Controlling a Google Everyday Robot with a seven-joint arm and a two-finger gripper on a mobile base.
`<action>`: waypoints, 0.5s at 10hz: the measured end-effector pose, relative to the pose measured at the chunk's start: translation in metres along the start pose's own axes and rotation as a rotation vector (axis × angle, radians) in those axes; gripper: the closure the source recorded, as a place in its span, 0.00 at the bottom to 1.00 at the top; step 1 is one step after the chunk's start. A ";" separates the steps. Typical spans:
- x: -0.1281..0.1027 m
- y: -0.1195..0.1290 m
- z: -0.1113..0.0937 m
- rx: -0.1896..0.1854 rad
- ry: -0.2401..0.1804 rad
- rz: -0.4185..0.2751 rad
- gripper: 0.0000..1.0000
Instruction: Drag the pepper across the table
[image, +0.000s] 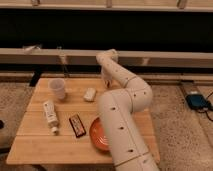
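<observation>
- Your tool (106, 81) hangs over the tabletop's (40, 142) far edge, near the small white item (90, 94); open or closed, cannot tell.
- The orange plate (96, 134) lies partly behind your arm (120, 117).

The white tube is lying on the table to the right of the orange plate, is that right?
Not quite. In the camera view the white tube lies on the table to the left of the orange plate, with a dark bar between them. The gripper hangs over the far side of the table, beside a small white object.
</observation>
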 end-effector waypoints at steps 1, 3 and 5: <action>0.008 -0.004 -0.007 -0.001 0.000 0.002 1.00; 0.022 -0.011 -0.025 -0.006 -0.010 0.008 1.00; 0.045 -0.023 -0.042 -0.012 -0.013 0.018 1.00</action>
